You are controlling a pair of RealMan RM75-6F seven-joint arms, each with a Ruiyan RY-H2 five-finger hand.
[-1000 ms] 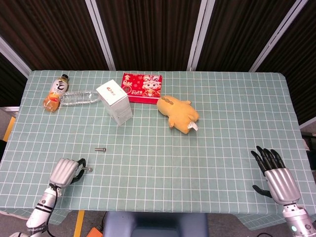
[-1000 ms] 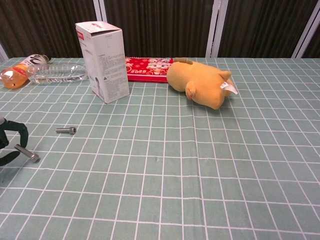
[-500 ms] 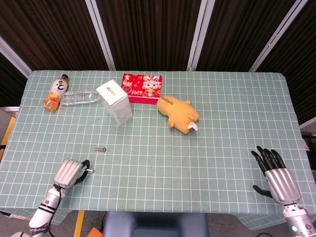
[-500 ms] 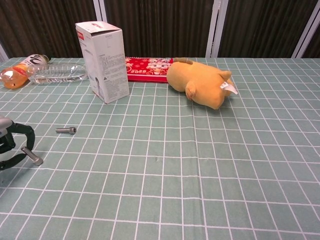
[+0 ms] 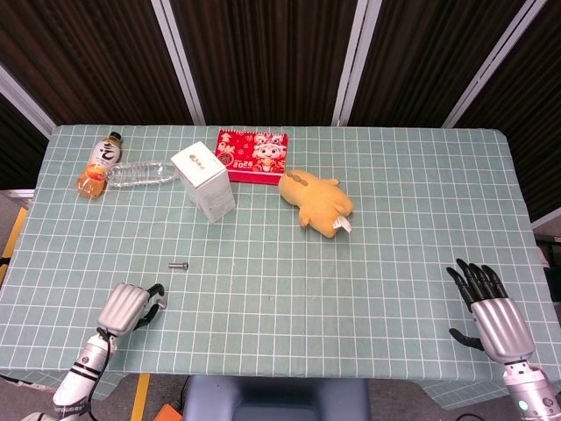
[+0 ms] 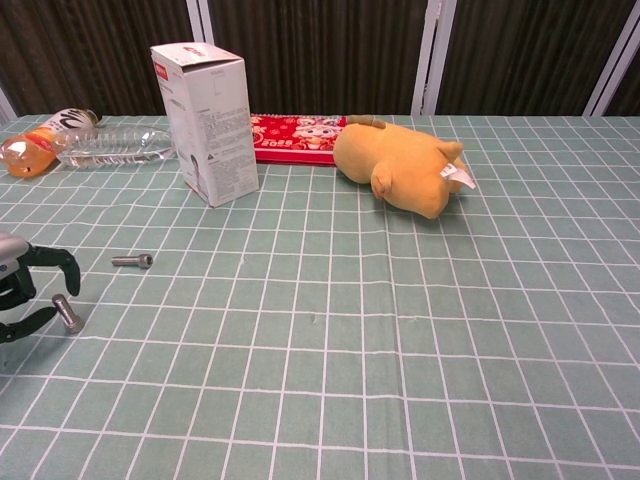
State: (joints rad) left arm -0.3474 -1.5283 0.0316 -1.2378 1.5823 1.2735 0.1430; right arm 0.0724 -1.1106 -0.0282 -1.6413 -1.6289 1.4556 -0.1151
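— Where was the left hand, and what did it have?

— It sat at the near left corner of the worktop, fingers curled in, pinching a small metal bolt between thumb and fingertip. In the chest view the bolt stood tilted, its lower end at or just above the checked cloth; I could not tell which.

— Was there a second one?

— Yes, a loose bolt lay flat on the cloth, a little farther in and to the right of that hand, apart from it.

— And the right hand?

— At the near right corner, well apart from everything. Its fingers were spread and straight, pointing to the far side, and it held nothing. Only the head view showed it.

— What else lay on the worktop?

— Along the far side, from the left: an orange drink bottle and a clear plastic bottle, both lying down and touching; an upright white carton just right of them; a red printed box lying flat behind it; and a yellow plush toy on its side near the middle.
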